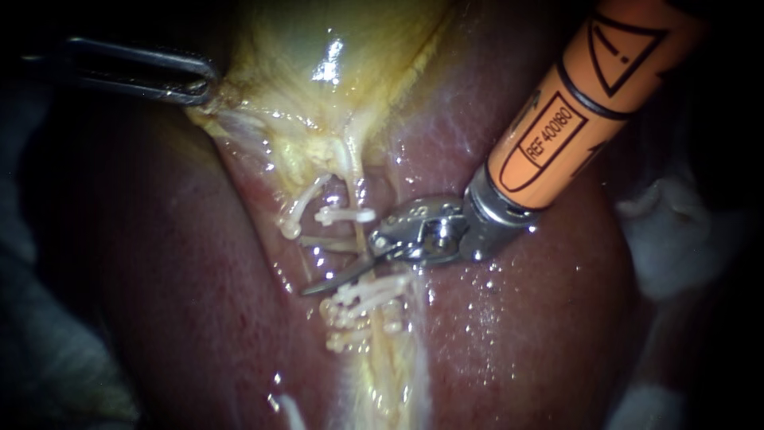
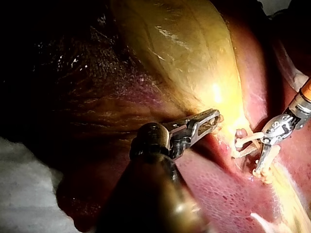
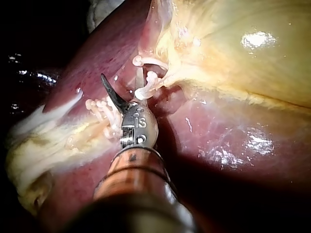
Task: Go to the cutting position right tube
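My right instrument (image 1: 318, 269), on an orange shaft from the upper right, ends in thin curved blades. They stand open with a narrow gap around the right tube (image 1: 356, 191), in the stretch between an upper white clip (image 1: 344, 215) and several lower white clips (image 1: 362, 301). The right wrist view shows the dark blade (image 3: 109, 90) just beside the clips (image 3: 99, 109). Another clip (image 1: 296, 213) sits on the left tube. My left instrument (image 1: 199, 84) is shut on the edge of the yellow gallbladder (image 1: 318, 48), holding it up and to the left; the left wrist view shows its jaws (image 2: 210, 118) there.
Dark red liver (image 1: 517, 334) lies on both sides of the pale yellow strip of tissue (image 1: 390, 374) that carries the tubes. White gauze (image 1: 676, 231) lies at the right edge, and more pale cloth (image 1: 48, 358) at the lower left.
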You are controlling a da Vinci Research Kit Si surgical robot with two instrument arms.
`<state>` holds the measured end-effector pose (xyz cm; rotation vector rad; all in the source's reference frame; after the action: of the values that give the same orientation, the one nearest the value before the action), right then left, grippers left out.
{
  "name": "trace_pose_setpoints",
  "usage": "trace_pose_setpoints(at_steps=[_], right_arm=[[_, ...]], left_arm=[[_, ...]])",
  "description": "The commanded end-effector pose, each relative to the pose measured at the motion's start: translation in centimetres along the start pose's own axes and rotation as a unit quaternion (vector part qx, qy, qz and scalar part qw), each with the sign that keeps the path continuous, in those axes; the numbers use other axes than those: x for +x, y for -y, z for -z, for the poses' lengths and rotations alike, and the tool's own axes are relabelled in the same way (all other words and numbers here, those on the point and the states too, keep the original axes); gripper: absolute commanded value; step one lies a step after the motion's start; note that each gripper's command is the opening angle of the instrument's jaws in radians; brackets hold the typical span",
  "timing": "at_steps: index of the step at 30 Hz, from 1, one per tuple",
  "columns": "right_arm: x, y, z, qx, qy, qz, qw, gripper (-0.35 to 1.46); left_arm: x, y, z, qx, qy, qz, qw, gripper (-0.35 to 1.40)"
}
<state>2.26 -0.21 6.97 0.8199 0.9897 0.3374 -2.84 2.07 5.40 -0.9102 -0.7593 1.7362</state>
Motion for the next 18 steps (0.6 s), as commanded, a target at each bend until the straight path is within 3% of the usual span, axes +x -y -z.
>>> trace_pose_setpoints(at_steps=[1,10,15,18], right_arm=[[0.01,0.02,0.00,0.002,-0.004,-0.001,1.0000,1.39],[0.22,0.31,0.06,0.036,-0.057,-0.003,0.9978,1.36],[0.40,0.45,0.15,0.059,-0.057,0.001,0.9966,1.31],[0.43,0.47,0.16,0.073,-0.051,0.002,0.9960,1.29]], left_arm=[[0.00,0.00,0.00,0.000,0.000,0.000,1.0000,-0.35],[0.00,0.00,0.00,0.000,0.000,0.000,1.0000,-0.35],[0.00,0.00,0.01,0.000,0.000,0.000,1.0000,-0.35],[0.00,0.00,0.00,0.000,0.000,0.000,1.0000,-0.35]])
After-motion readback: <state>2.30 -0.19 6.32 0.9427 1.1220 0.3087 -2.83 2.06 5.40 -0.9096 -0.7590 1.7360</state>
